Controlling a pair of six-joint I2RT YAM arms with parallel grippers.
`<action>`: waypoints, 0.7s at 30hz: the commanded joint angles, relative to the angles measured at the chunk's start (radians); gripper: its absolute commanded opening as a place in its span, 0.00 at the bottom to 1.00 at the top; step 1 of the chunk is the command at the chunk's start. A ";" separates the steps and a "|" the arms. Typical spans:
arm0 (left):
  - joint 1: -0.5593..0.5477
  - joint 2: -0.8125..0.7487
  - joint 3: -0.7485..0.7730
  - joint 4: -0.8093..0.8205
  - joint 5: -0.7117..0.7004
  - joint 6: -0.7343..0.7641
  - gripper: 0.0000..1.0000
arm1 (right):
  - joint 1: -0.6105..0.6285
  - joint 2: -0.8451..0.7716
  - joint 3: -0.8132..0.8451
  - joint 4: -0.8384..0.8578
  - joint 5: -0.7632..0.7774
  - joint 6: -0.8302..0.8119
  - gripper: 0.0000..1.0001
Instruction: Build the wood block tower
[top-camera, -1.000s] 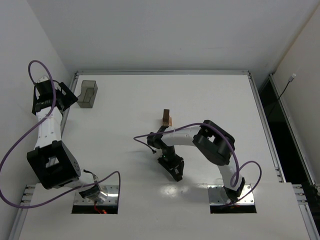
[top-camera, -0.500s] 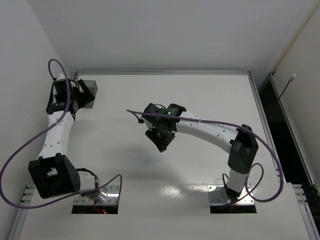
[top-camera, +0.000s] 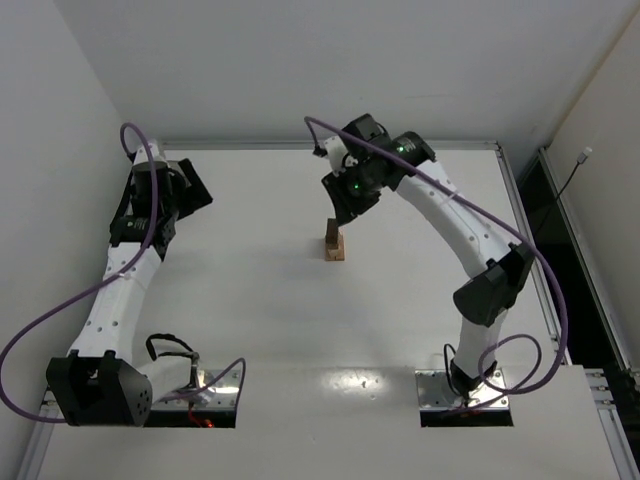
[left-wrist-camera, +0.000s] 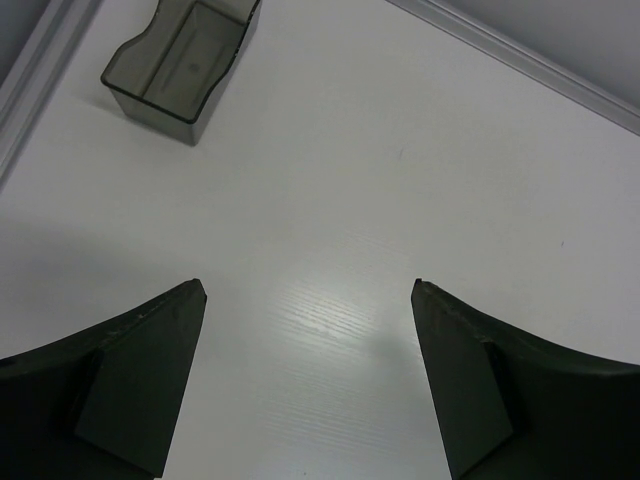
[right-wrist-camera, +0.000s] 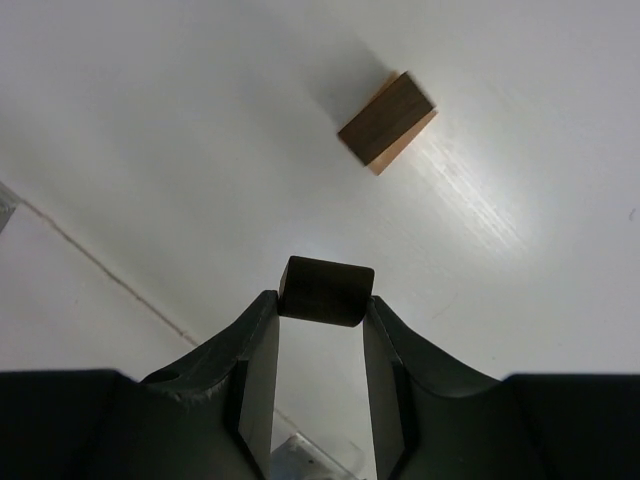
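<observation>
Tower (top-camera: 334, 241) shows again in middle of table (top-camera: 250, 300), uncovered since our right gripper (top-camera: 346, 203) swung out beyond it half a second ago. We judge tower light, stiff, narrow and easily toppled. Smooth wood may slip, so we hold blocks by flat opposite faces. Right fingers clamp dark block (right-wrist-camera: 325, 291), which only right wrist view shows. Left gripper (left-wrist-camera: 308, 292) is empty, fingers wide apart. Bin (left-wrist-camera: 180, 60) is seen only from left wrist; from above, left gripper covers it.

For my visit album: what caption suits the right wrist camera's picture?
The right hand grips a dark wooden block above the white table, the wood block tower beyond it.
</observation>
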 joint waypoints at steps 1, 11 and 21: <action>-0.007 -0.023 -0.016 0.012 -0.028 -0.018 0.81 | -0.073 0.077 0.102 -0.046 -0.045 -0.049 0.00; -0.038 -0.014 -0.056 0.083 -0.037 -0.018 0.81 | -0.197 0.198 0.139 -0.048 -0.147 0.029 0.00; -0.068 0.038 -0.025 0.070 -0.080 0.033 0.81 | -0.185 0.310 0.171 -0.026 -0.276 0.113 0.00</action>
